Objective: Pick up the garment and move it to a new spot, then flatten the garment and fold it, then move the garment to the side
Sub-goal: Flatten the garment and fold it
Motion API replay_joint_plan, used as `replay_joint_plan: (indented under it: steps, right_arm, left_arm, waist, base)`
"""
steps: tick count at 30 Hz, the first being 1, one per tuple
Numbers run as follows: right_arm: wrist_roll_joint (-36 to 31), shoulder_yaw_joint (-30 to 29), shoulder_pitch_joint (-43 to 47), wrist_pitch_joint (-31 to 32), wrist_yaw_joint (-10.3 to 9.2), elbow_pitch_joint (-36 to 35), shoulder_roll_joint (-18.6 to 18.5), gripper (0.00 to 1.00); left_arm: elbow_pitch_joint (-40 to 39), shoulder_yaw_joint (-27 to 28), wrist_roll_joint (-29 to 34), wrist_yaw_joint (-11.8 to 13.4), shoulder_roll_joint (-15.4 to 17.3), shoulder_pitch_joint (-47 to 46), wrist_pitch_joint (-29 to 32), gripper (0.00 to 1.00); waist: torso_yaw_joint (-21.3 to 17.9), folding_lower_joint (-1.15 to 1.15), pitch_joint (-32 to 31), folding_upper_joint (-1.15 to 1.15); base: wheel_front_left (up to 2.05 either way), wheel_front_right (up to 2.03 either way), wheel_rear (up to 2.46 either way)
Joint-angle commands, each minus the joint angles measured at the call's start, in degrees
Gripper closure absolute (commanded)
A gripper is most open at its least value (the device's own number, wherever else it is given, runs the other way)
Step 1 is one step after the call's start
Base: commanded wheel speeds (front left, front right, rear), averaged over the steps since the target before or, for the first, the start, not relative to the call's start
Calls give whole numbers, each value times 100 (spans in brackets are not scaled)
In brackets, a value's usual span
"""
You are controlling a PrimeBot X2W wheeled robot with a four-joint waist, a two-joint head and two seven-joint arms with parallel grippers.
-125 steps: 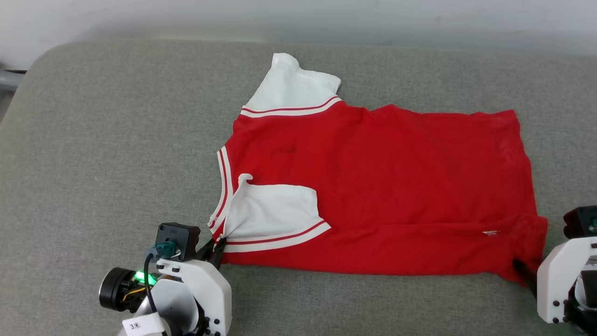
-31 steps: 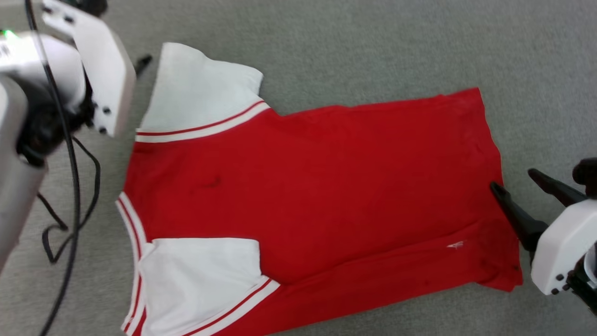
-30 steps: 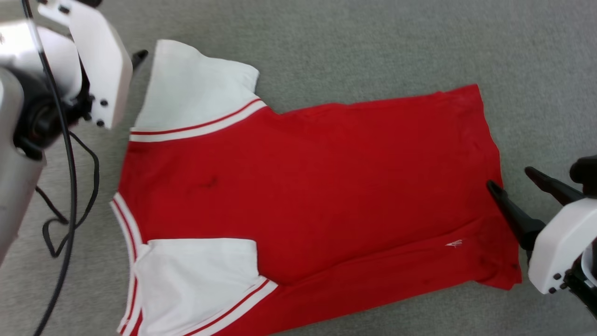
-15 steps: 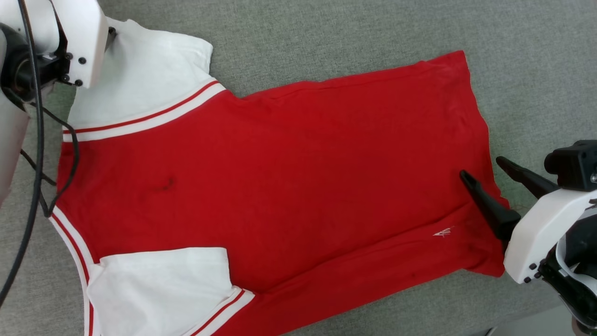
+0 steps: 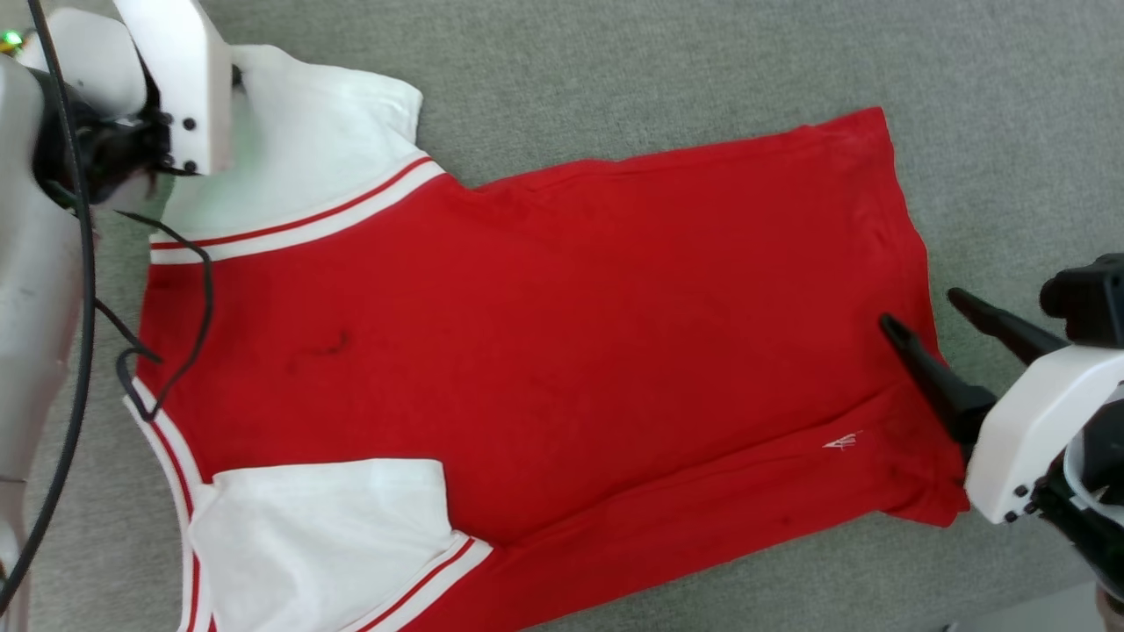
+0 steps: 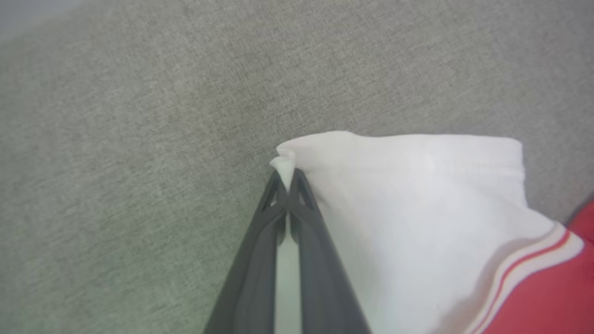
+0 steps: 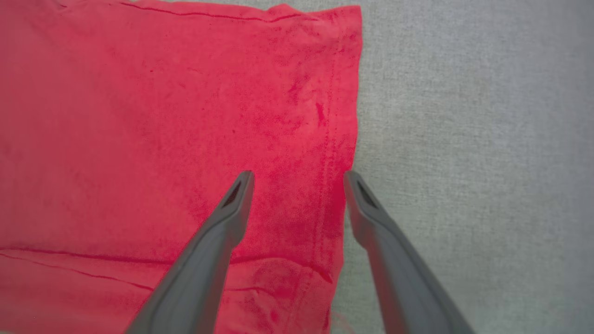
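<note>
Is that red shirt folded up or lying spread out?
Mostly spread: the garment lies flat on the grey surface, one white sleeve folded inward.

The shirt (image 5: 562,333) lies flat on the surface (image 5: 659,79); left tool (image 6: 288,178) at its 10 o'clock corner, right tool (image 5: 922,310) straddling its 3 o'clock edge.

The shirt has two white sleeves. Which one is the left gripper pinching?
The far sleeve, at the top of the head view: the left gripper is shut on its corner. The near sleeve lies free, folded onto the red body.
</note>
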Motion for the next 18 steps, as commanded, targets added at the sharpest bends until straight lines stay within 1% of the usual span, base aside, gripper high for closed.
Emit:
replay_joint_plan:
  steps: [1, 9, 11, 13, 18]
  right_arm:
    - [17, -77, -93, 65, -7, -4, -73, 0]
    - [114, -430, -305, 551, -7, 48, -396, 0]
    - [223, -528, -439, 703, -6, 162, -430, 0]
    - [193, -552, -586, 853, -7, 337, -614, 0]
    - [208, -562, -1060, 1088, -7, 856, -854, 0]
  left_arm:
    - [-2, 38, -62, 3, -91, 143, -183, 100]
    - [-540, -82, -191, -95, -214, 408, -704, 100]
    - [-778, -101, -232, -109, -206, 491, -784, 100]
    - [-1029, -61, -279, -90, -222, 587, -899, 100]
    - [-1718, -145, -253, -47, -284, 891, -1070, 100]
  waist:
    - [115, -1, -162, 0]
    - [579, -1, -610, 0]
    - [704, -1, -667, 0]
    - [837, -1, -683, 0]
    - [1172, -1, -637, 0]
  base:
    - [0, 0, 0]
    - [0, 0, 0]
    - [0, 0, 0]
    - [0, 0, 0]
    - [0, 0, 0]
